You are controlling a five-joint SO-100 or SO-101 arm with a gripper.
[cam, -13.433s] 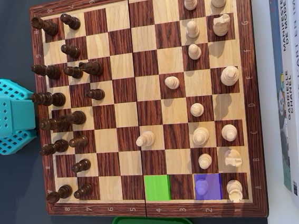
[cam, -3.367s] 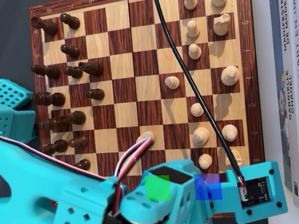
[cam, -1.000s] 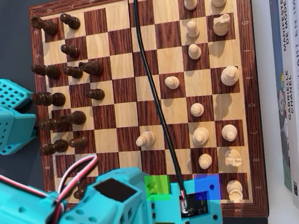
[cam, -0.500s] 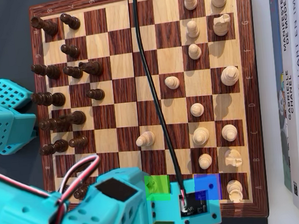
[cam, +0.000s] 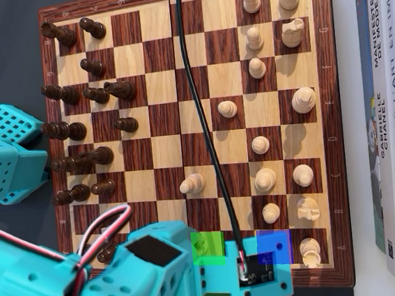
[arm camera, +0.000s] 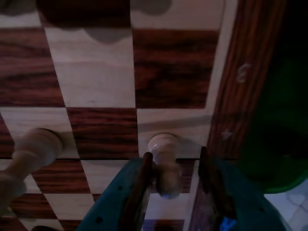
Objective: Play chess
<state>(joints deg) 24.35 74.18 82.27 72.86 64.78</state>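
In the wrist view a white pawn (arm camera: 163, 159) stands on a light square by the board's edge. My gripper (arm camera: 175, 154) is open around it. The left finger (arm camera: 144, 178) touches the pawn and the right finger (arm camera: 207, 173) stands a gap away from it. A second white piece (arm camera: 29, 154) stands further left. In the overhead view the teal gripper head (cam: 241, 270) sits over the bottom edge of the wooden chessboard (cam: 196, 64) and hides the fingertips. Dark pieces (cam: 77, 131) line the left side and white pieces (cam: 278, 112) the right.
A black cable (cam: 197, 106) runs down across the board to the wrist. Books (cam: 390, 115) lie along the board's right side. A second teal arm part (cam: 6, 159) sits at the left edge. A green object (arm camera: 279, 134) lies beyond the board's numbered border.
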